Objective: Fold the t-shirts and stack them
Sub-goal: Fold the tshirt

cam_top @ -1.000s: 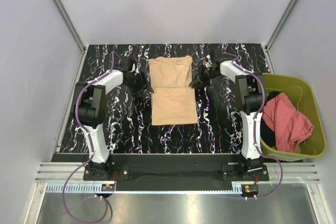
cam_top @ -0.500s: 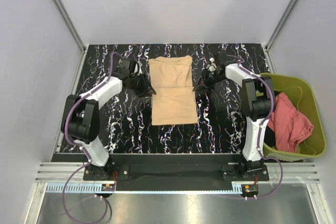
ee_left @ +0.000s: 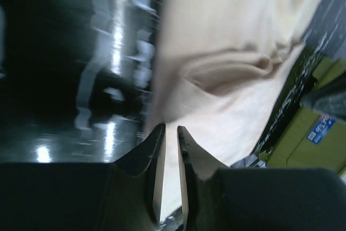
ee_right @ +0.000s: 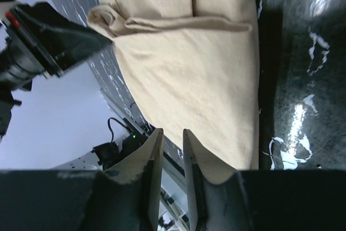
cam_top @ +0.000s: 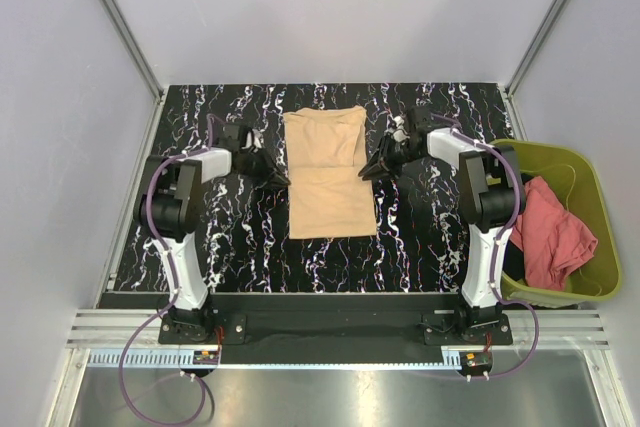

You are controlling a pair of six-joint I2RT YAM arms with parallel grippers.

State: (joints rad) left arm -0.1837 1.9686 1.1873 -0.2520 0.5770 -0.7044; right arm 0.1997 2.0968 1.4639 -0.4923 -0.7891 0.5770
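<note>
The tan t-shirt (cam_top: 328,172) lies flat in the middle of the table, with a crease across its middle. My left gripper (cam_top: 280,179) sits low at its left edge by that crease. In the left wrist view its jaws (ee_left: 171,129) stand a narrow slit apart at the cloth's edge (ee_left: 227,36), and tan shows through the slit. My right gripper (cam_top: 366,171) is at the shirt's right edge. Its jaws (ee_right: 173,132) are slightly apart with nothing between them, and the tan cloth (ee_right: 194,68) lies just beyond. The salmon-red t-shirt (cam_top: 548,232) is bunched in the bin.
The olive-green bin (cam_top: 592,179) stands off the table's right edge, beside the right arm, with dark cloth (cam_top: 512,252) under the red shirt. Grey walls with metal rails close in the table (cam_top: 430,237) on three sides.
The left gripper's jaws have narrowed and the left arm has folded back and dropped low at the shirt's left edge. The right gripper has shifted slightly toward the shirt. The shirt has not moved.
</note>
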